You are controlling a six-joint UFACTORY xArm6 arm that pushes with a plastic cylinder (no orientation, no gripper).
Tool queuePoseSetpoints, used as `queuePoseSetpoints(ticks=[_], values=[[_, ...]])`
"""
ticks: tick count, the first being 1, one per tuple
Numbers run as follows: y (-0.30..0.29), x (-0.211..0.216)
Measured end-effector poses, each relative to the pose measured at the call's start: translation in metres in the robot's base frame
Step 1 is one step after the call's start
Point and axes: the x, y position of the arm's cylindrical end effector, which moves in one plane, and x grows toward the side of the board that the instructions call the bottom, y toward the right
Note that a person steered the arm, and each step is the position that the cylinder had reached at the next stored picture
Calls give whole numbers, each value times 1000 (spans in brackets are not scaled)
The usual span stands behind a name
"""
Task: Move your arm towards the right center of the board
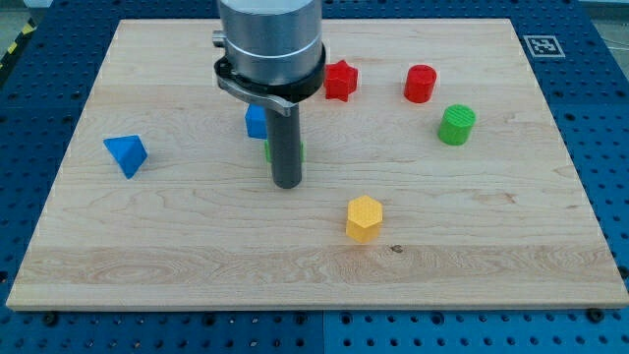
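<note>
Wooden table (177, 246), blocks scattered mostly toward the far edge. My tip (286, 184) sits mid-table, above-left of the yellow hexagon block (364, 217). No hand on me, just a rod.

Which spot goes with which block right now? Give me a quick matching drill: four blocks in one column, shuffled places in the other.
Blocks:
1. blue triangle
2. yellow hexagon
3. green cylinder
4. red star

Places:
A. toward the view's right, below the red cylinder
B. far toward the view's left
C. near the view's top, just right of the arm
D. lower right of my tip

Pairs: 1-B, 2-D, 3-A, 4-C
</note>
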Motion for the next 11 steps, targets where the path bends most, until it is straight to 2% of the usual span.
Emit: queuePoseSetpoints(ticks=[2, 5, 7, 8, 11], values=[[5, 17], [113, 18], [196, -3], [217, -16], [255, -20]])
